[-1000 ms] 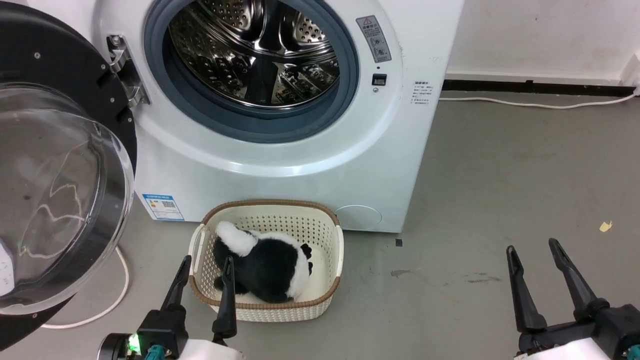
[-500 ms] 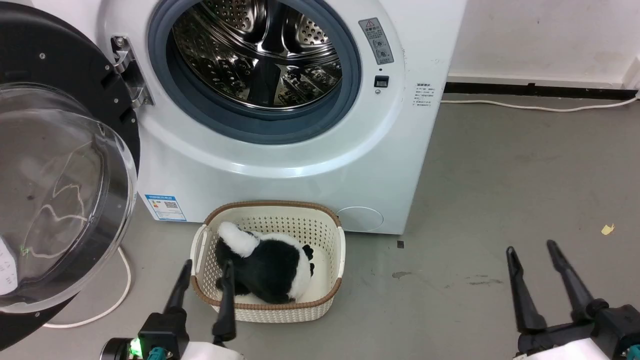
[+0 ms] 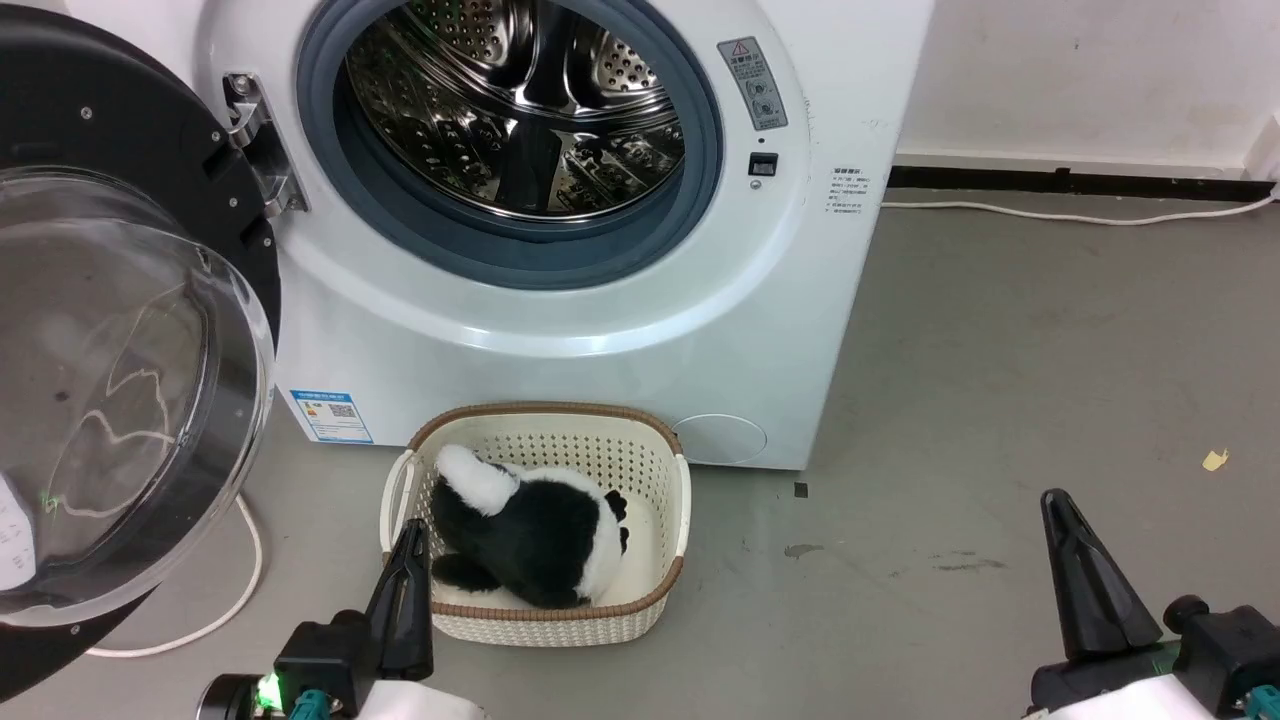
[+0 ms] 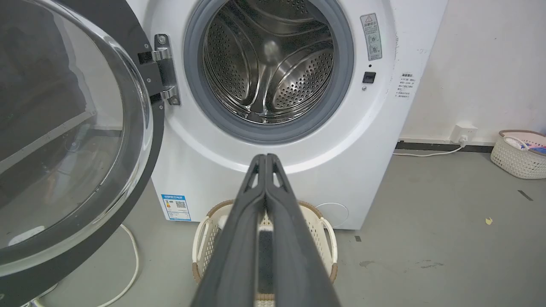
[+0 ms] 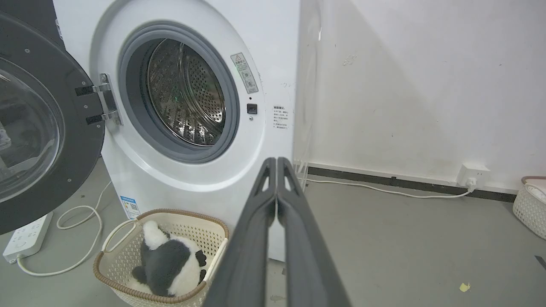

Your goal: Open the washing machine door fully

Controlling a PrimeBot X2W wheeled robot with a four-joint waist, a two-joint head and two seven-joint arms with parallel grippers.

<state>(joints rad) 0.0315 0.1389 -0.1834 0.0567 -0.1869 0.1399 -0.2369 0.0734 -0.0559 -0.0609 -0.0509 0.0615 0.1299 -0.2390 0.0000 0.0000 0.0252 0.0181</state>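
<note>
The white washing machine (image 3: 620, 330) (image 4: 307, 162) (image 5: 200, 183) faces me with its steel drum exposed inside a grey-blue gasket. Its door (image 3: 110, 380) (image 4: 72, 140) (image 5: 38, 140), a black disc with a bulging clear glass bowl, hangs swung wide to the left on its hinge (image 3: 255, 150). My left gripper (image 3: 410, 530) (image 4: 265, 157) is shut and empty, low at the front, over the basket's near-left rim. At the lower right over the floor, my right gripper (image 3: 1052, 500) (image 5: 276, 160) is also shut on nothing. Neither touches the door.
A cream basket (image 3: 640, 620) (image 5: 128, 294) holding a black-and-white plush toy (image 3: 530, 535) sits on the grey floor before the machine. A white cable (image 3: 235, 590) loops under the door; a power strip (image 5: 25, 238) lies left. Another basket (image 4: 518, 153) stands by the far right wall.
Both grippers have gone from open to shut. The door and the basket stay where they were.
</note>
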